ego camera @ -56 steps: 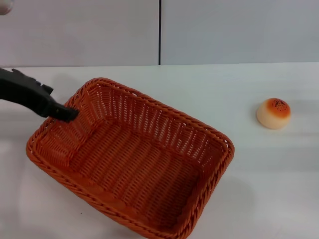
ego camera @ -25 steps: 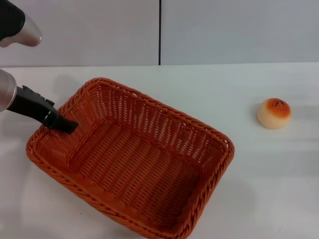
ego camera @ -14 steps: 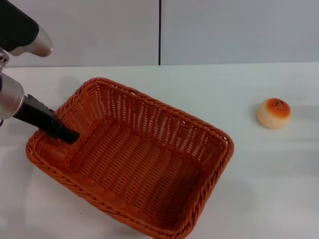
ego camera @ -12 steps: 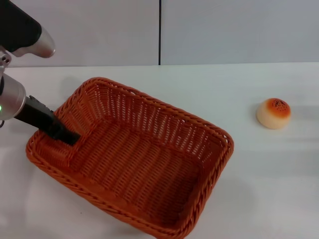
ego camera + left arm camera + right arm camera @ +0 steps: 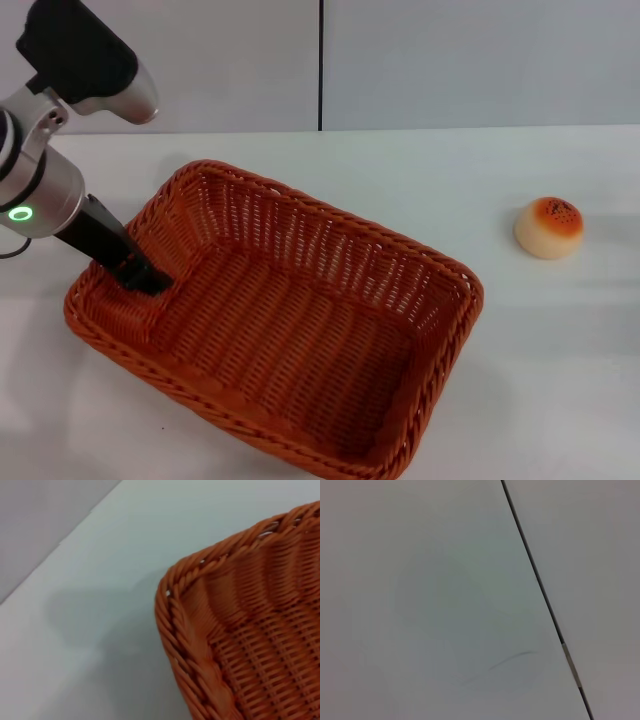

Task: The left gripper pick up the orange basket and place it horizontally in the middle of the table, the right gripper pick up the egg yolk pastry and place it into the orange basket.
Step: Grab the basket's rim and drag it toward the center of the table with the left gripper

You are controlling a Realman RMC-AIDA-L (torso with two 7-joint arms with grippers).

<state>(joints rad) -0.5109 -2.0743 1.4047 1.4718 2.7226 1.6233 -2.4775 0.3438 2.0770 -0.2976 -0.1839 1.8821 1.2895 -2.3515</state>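
Note:
The orange basket (image 5: 290, 330) lies at an angle on the white table (image 5: 545, 385), left of centre. My left gripper (image 5: 140, 278) reaches down over the basket's left end, black fingers still open but closing on the braided rim, one finger inside against the wall. The left wrist view shows that rim corner (image 5: 177, 625) close up over the tabletop. The egg yolk pastry (image 5: 549, 227) sits alone on the table at the far right, well apart from the basket. The right gripper is out of view.
A grey panelled wall (image 5: 450, 60) with a dark vertical seam runs behind the table's far edge. The right wrist view holds only grey panels and a dark seam (image 5: 540, 585). Bare tabletop lies between basket and pastry.
My left arm has swung in and lowered at the basket's left rim. The basket has shifted a little to the right and turned slightly with it. The pastry has stayed put.

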